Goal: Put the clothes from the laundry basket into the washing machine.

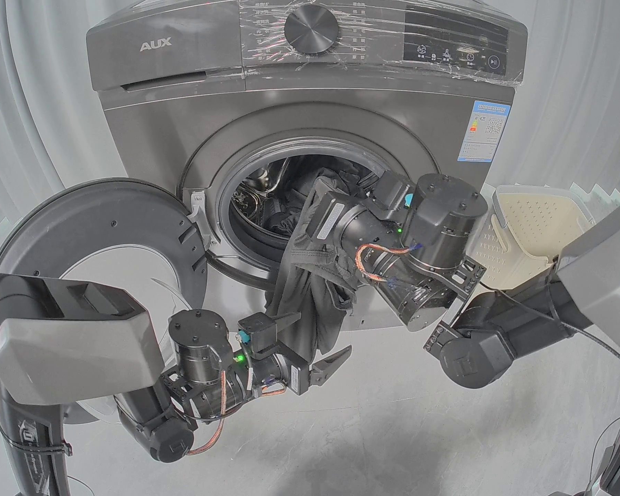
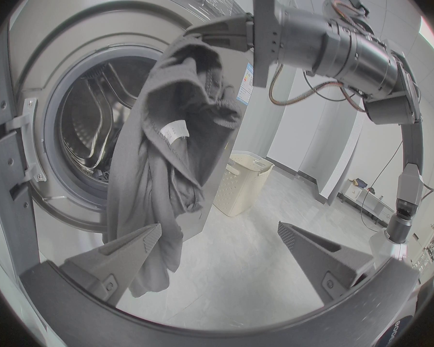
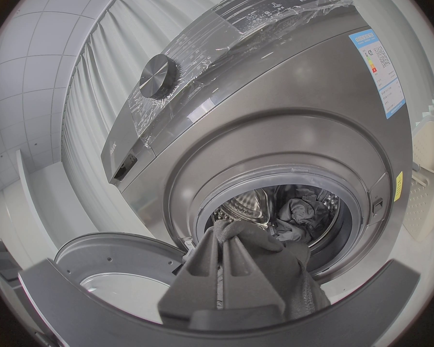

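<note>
Right hand [image 3: 222, 234]: clamped on a dark garment [image 2: 159, 169] at the washing machine [image 1: 158, 125] opening.
Left hand [image 2: 219, 226]: held wide beneath it.
Right wrist view: clothes [image 3: 299, 213] are seen in the drum [image 3: 246, 206].

Matt cloth garment [image 1: 303, 297]; brushed metal washing machine [image 1: 151, 125]; plastic laundry basket [image 1: 530, 235].

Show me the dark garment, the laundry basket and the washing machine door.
dark garment [image 2: 144, 184], left wrist view, hanging fold.
laundry basket [image 1: 530, 229], head view, perforated wall.
washing machine door [image 1: 83, 208], head view, grey rim.
</note>
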Controlling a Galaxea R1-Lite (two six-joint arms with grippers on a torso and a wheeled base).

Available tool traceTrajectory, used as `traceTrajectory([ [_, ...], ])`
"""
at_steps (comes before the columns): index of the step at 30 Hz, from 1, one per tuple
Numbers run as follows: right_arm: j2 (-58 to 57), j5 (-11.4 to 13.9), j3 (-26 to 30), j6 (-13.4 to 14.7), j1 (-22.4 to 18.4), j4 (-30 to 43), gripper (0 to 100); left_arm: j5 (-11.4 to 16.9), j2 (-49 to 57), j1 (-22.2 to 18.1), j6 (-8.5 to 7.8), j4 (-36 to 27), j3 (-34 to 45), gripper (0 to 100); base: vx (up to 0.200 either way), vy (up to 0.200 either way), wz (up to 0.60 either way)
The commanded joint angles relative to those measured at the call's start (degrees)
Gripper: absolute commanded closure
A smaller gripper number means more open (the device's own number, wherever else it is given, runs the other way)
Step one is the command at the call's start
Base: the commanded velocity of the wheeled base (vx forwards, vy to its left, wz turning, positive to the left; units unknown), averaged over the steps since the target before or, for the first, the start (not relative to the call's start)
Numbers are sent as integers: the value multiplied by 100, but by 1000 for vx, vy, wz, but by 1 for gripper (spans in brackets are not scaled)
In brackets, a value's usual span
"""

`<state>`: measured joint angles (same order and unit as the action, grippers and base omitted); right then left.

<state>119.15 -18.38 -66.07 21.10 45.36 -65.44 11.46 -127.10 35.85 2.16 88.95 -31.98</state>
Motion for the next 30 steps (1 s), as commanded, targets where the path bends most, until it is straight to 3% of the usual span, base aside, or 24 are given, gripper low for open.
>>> traceTrajectory([
  [1,152,-69,-151,-1,52,-13,100,-47,-359,45,13,8,-213,0,0,0,0],
  [5,187,-86,-178,-1,78,-22,100,-135,-535,27,136,-1,-467,0,0,0,0],
  [7,196,-95,-178,-1,87,-22,100,-197,-720,45,417,8,-801,0,0,0,0],
  [12,196,-104,-178,-1,87,-48,100,-214,-1010,45,549,-1,-1311,0,0,0,0],
  [17,205,-104,-178,-1,96,-57,100,-408,-1203,89,856,-10,-1680,0,0,0,0],
  [30,311,-113,-169,17,166,-197,100,-434,-1669,53,883,-19,-2137,0,0,0,0],
])
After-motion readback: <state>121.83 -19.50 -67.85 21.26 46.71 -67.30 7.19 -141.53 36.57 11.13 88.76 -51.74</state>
